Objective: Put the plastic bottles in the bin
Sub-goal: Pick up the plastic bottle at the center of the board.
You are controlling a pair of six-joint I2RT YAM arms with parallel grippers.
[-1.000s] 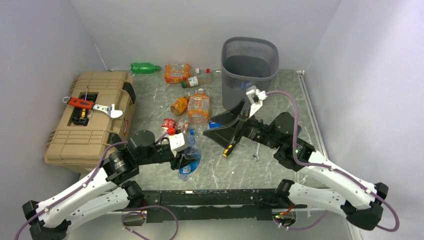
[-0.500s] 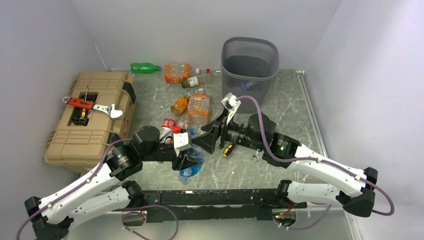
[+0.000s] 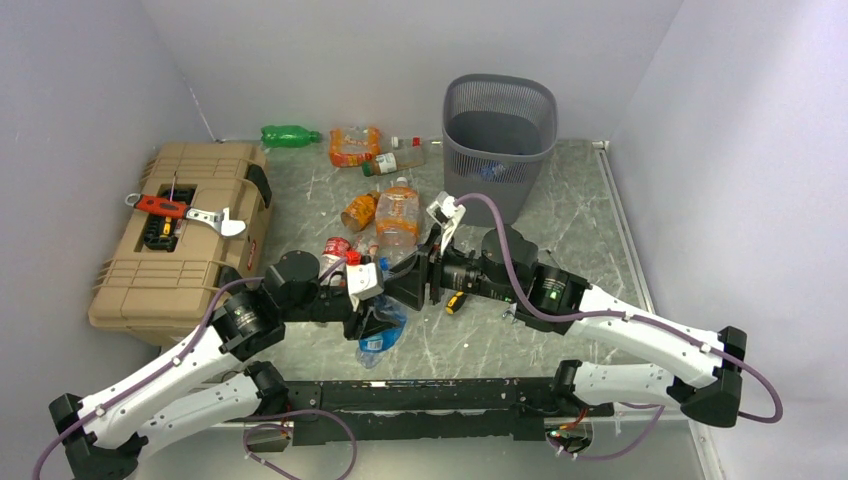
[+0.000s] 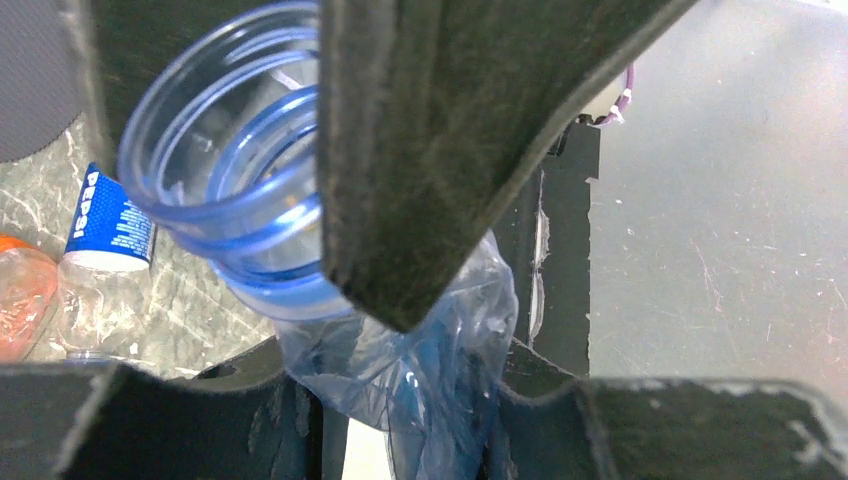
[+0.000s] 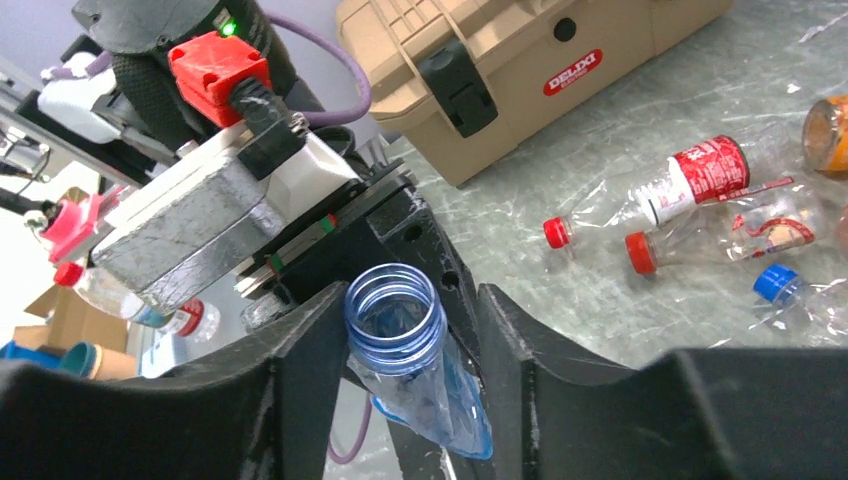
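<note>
A crushed blue-tinted plastic bottle (image 3: 381,332), uncapped, hangs between both arms above the table's near middle. My left gripper (image 3: 372,318) is shut on its flattened body (image 4: 440,350). My right gripper (image 3: 408,286) comes from the right, its fingers on either side of the threaded neck (image 5: 393,322) and closing on it. More plastic bottles lie on the table: a green one (image 3: 290,135), orange-tinted ones (image 3: 355,147) (image 3: 399,210), and a red-labelled one (image 3: 337,247). The dark grey mesh bin (image 3: 482,185) stands at the back, right of centre.
A tan toolbox (image 3: 180,250) with a red tool and a wrench on its lid sits on the left. A black-and-yellow screwdriver (image 3: 457,298) and a small wrench (image 3: 510,316) lie under my right arm. Walls close in the table on three sides.
My right arm swung left from beside the bin to the held bottle, and its wide-open jaws narrowed around the neck. The left gripper kept its hold and barely moved.
</note>
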